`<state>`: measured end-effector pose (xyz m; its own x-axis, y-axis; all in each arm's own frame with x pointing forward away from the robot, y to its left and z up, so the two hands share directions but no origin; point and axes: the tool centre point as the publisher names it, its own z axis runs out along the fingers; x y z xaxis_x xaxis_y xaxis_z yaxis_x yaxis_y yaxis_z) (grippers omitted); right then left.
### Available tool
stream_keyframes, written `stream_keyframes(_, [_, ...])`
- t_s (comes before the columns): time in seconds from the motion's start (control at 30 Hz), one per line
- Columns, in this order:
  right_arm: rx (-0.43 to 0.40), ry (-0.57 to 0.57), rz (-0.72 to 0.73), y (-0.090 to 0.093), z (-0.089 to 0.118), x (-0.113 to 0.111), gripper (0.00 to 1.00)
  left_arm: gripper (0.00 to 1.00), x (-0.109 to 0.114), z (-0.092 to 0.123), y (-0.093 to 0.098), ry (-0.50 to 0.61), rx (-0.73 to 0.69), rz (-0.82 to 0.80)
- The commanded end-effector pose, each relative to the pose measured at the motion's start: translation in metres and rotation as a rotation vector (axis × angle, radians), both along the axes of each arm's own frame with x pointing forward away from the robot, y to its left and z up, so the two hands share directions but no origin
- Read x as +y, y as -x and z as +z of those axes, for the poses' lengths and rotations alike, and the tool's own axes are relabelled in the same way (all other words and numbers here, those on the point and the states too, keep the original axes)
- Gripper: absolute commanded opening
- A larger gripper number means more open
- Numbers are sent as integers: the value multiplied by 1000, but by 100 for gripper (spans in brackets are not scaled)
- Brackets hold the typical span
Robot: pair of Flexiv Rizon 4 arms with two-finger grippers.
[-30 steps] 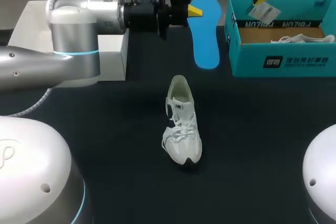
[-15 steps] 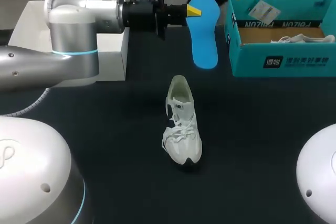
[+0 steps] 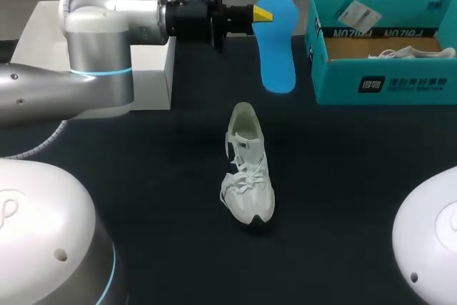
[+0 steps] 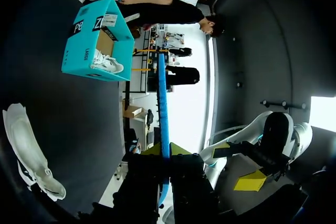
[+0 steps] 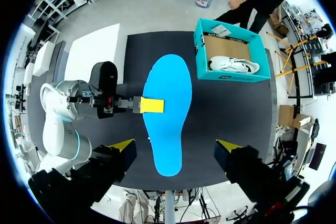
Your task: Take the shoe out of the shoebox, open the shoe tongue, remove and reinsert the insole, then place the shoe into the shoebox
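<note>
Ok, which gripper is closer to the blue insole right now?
Left. The left gripper is shut on the edge of the blue insole, holding it up. The right gripper hangs above it, fingers open wide to either side, not touching.

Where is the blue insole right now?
In the head view the blue insole is gripped in the left claw at the far middle, raised, just left of the teal shoebox and beyond the white shoe.

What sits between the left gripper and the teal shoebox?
The blue insole, pinched in the left gripper, hangs between it and the shoebox; the head view shows this.
</note>
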<state>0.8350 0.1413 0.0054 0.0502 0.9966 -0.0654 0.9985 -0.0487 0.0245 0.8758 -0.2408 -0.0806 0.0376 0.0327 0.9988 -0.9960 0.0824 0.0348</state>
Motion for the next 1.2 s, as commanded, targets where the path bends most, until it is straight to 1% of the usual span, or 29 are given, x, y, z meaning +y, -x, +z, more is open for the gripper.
stream_keyframes(0.03, [7,40,-7,-2,1,4,100,0,0,1,2,-2,-1,4])
stream_keyframes(0.63, [7,40,-7,-2,1,4,100,0,-3,-5,-2,-6,10,20])
stream_keyframes(0.67, [-1,-29,5,-2,-1,2,100,0,-3,-5,-2,-6,10,20])
stream_keyframes(0.73, [-51,-252,45,0,-1,-1,100,0,-3,-5,-2,-7,10,20])
stream_keyframes(0.77, [-67,-311,51,0,0,-3,100,0,-3,-5,-2,-7,10,21])
stream_keyframes(1.03, [-114,-478,82,2,0,-16,100,0,0,-6,-2,-7,13,24])
stream_keyframes(1.2, [-188,-660,141,4,-1,-20,100,0,3,-3,-1,1,12,27])
